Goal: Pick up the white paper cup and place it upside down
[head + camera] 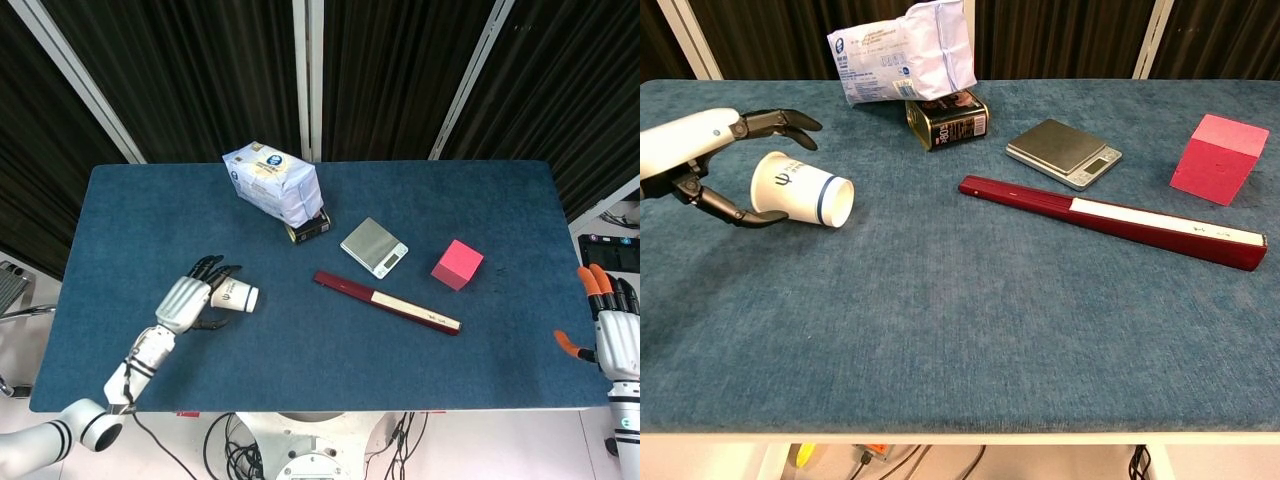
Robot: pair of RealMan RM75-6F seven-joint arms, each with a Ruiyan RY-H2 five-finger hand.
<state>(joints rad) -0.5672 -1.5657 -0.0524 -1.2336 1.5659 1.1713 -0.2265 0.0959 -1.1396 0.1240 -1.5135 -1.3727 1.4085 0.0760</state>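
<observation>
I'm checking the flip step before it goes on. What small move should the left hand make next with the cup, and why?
Probably close on the cup, then roll the wrist so the rim turns down. The left hand is open around the white paper cup, which lies on its side, base toward the red folded fan, resting on the table, so it isn't inverted yet.

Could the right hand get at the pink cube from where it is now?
Probably yes. The right hand sits open off the table's right edge, and the pink cube stands nearest that side, with only bare blue cloth between them.
</observation>
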